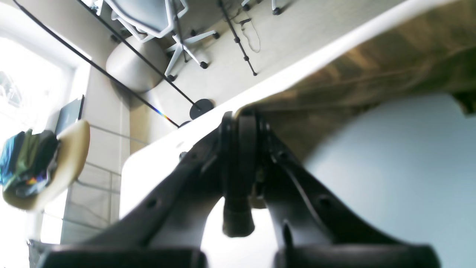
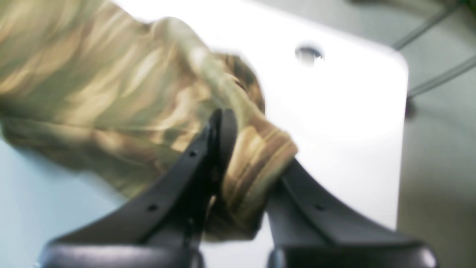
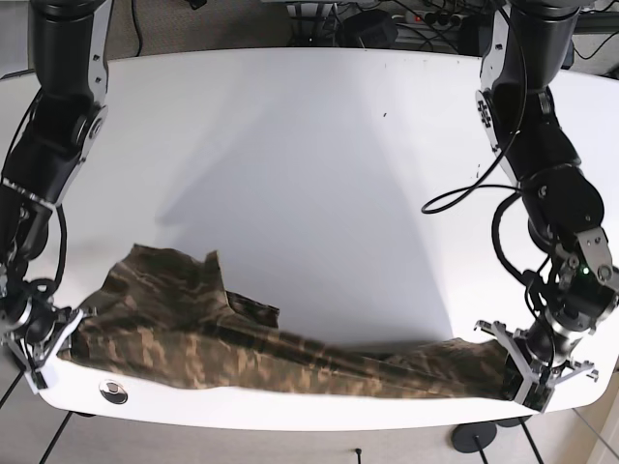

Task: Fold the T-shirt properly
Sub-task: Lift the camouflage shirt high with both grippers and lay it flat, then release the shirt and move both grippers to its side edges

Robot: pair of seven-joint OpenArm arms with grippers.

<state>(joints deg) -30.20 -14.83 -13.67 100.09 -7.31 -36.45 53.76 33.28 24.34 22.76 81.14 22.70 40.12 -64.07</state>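
At about 8 o'clock on the white worktop (image 3: 319,145) in the base view, the right pincer (image 3: 39,333) is clamping a bunched edge of the camouflage T-shirt (image 3: 242,343); its wrist view is showing fabric squeezed between the black fingers (image 2: 208,156). The shirt is lying stretched along the near edge, spanning 8 to 4 o'clock, beside a round hole plug (image 3: 114,391). At 4 o'clock, the left pincer (image 3: 537,362) is clenching the shirt's other end, jaws pressed together on the cloth.

Camouflage T-shirt (image 3: 242,338) stretched along table's near edge; bunched, wrinkled, partly lifted
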